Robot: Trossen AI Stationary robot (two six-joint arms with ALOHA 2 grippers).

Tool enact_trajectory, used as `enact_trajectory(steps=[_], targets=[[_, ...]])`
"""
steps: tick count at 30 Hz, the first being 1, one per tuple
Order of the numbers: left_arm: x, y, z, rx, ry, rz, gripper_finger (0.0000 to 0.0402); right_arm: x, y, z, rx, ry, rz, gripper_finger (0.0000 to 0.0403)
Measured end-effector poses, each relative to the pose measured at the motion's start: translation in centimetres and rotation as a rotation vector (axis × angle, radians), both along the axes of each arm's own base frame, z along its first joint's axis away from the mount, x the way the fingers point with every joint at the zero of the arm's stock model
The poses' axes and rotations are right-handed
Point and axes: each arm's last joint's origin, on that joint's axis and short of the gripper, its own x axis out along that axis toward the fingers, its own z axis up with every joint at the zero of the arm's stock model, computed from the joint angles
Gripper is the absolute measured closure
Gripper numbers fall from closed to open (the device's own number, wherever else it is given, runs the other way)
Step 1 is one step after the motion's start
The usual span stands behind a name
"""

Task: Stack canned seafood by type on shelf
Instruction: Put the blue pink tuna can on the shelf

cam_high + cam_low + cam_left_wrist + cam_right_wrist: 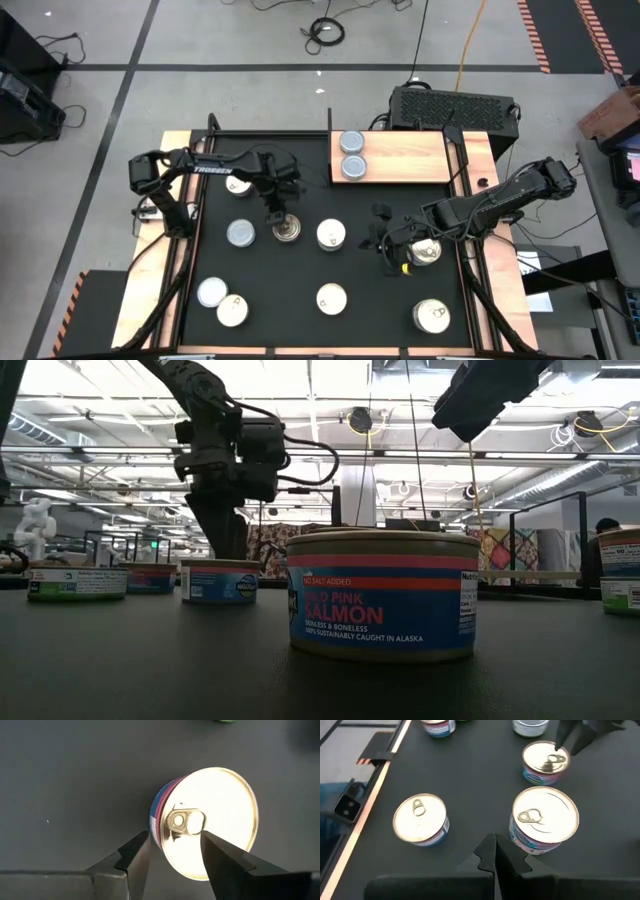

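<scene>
High view: shelf (410, 158) holds two silvery-blue tins (352, 155); left gripper (172, 856) spread, right gripper (495, 851) closed.

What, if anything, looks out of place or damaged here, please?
Nothing stands out: the tins on the black mat and the two tins on the shelf sit upright, with no spills or dents visible.
</scene>
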Motion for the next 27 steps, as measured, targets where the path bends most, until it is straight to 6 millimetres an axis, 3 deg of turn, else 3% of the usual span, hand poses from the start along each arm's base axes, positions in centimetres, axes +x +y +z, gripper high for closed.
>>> enact_trajectory(steps=[13, 20, 27], targets=[[-0.5, 0.2, 1.3, 0.096, -0.098, -0.075, 0.0226, -0.1, -0.2, -0.8, -0.077, -0.082, -0.010, 0.0403], [-1.3, -0.1, 0.7, 0.116, -0.190, -0.034, 0.0226, -2.4, -4.5, -3.0, -0.025, -0.198, -0.038, 0.0403], [-1.4, -0.2, 0.7, 0.067, -0.201, -0.056, 0.0226, -4.0, -7.2, -2.7, 0.037, -0.272, -0.111, 0.0403]])
